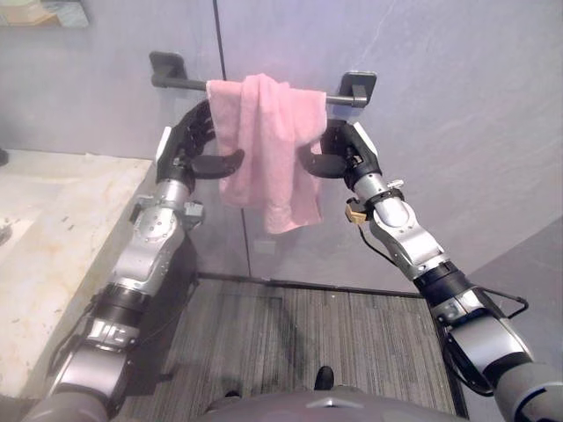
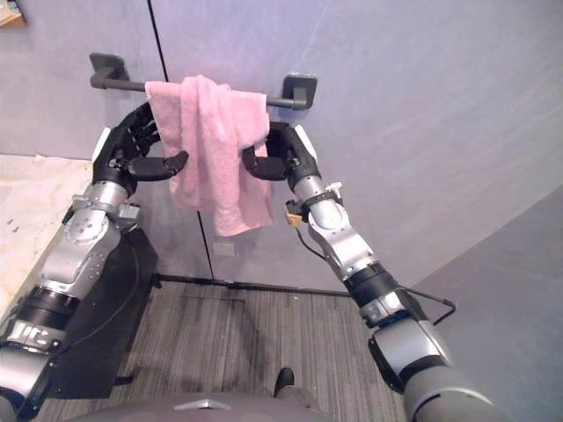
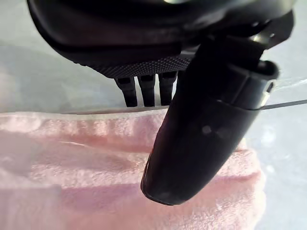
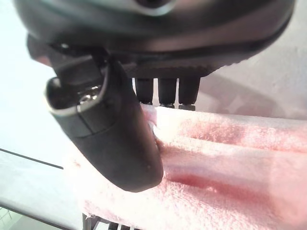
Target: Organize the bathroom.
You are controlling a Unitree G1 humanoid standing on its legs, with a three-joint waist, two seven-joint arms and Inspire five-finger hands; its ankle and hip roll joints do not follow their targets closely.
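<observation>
2 dark hands, left hand [image 1: 189,145] open and right hand [image 1: 345,151] clasped, are at the rumpled pink terry towel's [image 1: 264,141] edges, seemingly to spread it along the black wall-mounted rail [image 1: 180,83].

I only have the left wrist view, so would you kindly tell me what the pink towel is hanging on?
Observer: It is draped over a dark rail on the grey wall. The towel hangs bunched, with an uneven lower edge.
Operator: Thank you. Where is the right hand?
Observer: The right hand is at the towel's right edge, just below the rail, opposite the left hand.
Operator: Is anything beside the rail?
Observer: A pale counter stands to the robot's left, lower than the rail.
</observation>
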